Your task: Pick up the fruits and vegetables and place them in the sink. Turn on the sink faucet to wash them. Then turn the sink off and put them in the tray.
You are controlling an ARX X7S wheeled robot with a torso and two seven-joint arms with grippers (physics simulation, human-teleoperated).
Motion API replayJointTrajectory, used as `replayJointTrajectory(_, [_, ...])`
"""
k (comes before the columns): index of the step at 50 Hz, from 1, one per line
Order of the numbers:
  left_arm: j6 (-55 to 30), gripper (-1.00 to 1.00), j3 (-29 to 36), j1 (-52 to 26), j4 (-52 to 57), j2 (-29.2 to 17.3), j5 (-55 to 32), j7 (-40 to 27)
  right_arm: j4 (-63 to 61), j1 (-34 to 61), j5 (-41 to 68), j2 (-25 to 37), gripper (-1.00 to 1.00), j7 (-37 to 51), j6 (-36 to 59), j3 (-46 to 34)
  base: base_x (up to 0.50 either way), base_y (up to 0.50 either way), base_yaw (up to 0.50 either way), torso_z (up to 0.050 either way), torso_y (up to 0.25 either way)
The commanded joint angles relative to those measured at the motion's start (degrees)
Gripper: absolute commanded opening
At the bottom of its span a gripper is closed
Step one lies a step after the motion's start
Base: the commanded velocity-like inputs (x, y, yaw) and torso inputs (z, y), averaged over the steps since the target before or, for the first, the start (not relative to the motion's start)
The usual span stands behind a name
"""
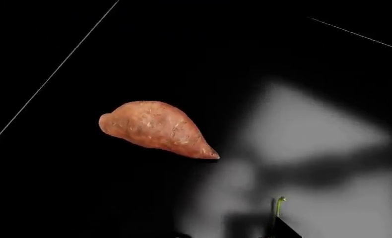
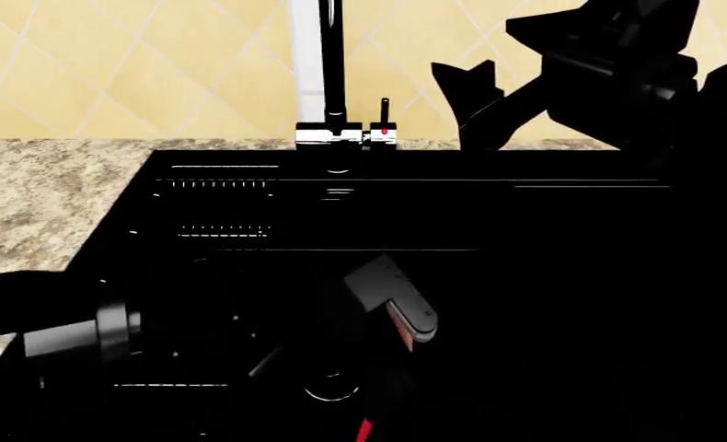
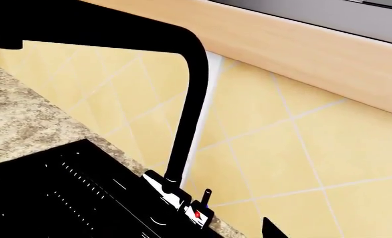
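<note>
I am looking down through the left wrist view at the sweet potato [image 1: 158,129], a tapered orange-brown tuber with a matte, speckled skin, lying left of centre on the glossy black floor of the sink [image 1: 63,198]. Its blunt end is pointing to the frame's left and its narrow tip to the lower right. At the bottom edge, right of centre, a thin curled green stem [image 1: 279,204] is poking up; I am taking it for the chili pepper's, with the red body hidden from this camera.

In the head view the left gripper [image 2: 376,368] is reaching into the dark basin in the lower middle of the frame, and a sliver of red, the chili pepper [image 2: 365,430], is showing at the bottom edge just under it. I cannot tell how far those jaws are parted or whether they are pinching the pepper.

The right gripper [image 2: 480,87] is hanging in the upper right, its black fingers visibly spread and holding nothing, just right of the sink faucet [image 2: 330,69]. That faucet is a slim black spout on a shiny chrome base, with a small lever [image 2: 385,115] and a red dot beside it. Speckled granite countertop [image 2: 44,198] is filling the left side, with yellow diagonal tiles [image 2: 118,64] behind.
</note>
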Motion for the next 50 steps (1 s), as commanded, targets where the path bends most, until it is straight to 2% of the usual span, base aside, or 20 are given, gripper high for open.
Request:
replayJointTrajectory(1, [-1.31, 1.0, -2.74, -5.42, 2.1, -2.91, -1.88, 0.21, -0.06, -0.18, -0.08, 0.13, 1.0, -0.07, -0.05, 0.3, 0.0, 0.0, 0.0, 0.0, 0.0])
replayJointTrajectory(11, [-1.63, 1.0, -5.89, -10.7, 3.55, -6.37, -3.28, 0.04, 0.49, -0.49, -0.11, -0.05, 1.0, 0.13, -0.67, 0.84, 0.0, 0.0, 0.0, 0.0, 0.0])
replayJointTrajectory(18, [2.5, 1.0, -9.94, -14.18, 4.73, -10.71, -1.42, -0.91, 0.6, -1.51, -0.16, -0.34, 1.0, 3.89, -2.07, 1.35, 0.0, 0.0, 0.0, 0.0, 0.0])
replayJointTrajectory(19, [3.04, 1.0, -10.41, -14.42, 4.93, -11.25, -1.26, -1.32, 0.98, -1.78, -0.07, -0.5, 1.0, 4.47, -2.33, 1.42, 0.0, 0.0, 0.0, 0.0, 0.0])
replayJointTrajectory(21, [6.98, 1.0, -13.32, -15.2, 5.13, -14.52, 0.04, -6.47, 3.09, -3.26, -0.13, -2.56, 1.0, 6.37, -3.89, 1.53, 0.0, 0.0, 0.0, 0.0, 0.0])
replayJointTrajectory(24, [8.91, 1.0, -14.85, -15.71, 4.97, -16.45, 0.72, -8.71, 4.35, -4.12, -0.12, -3.74, 1.0, 7.04, -4.87, 1.71, 0.0, 0.0, 0.0, 0.0, 0.0])
replayJointTrajectory(39, [9.62, 1.0, -16.05, -17.0, 3.93, -19.57, 2.1, -11.22, 5.93, -5.37, -0.03, -5.71, 1.0, 8.03, -6.13, 2.25, 0.0, 0.0, 0.0, 0.0, 0.0])
replayJointTrajectory(50, [12.27, 1.0, -17.27, -15.94, -2.34, -19.26, 3.46, -15.34, 7.99, -6.99, -2.08, -9.46, 1.0, 13.24, -7.11, 1.45, 0.0, 0.0, 0.0, 0.0, 0.0])
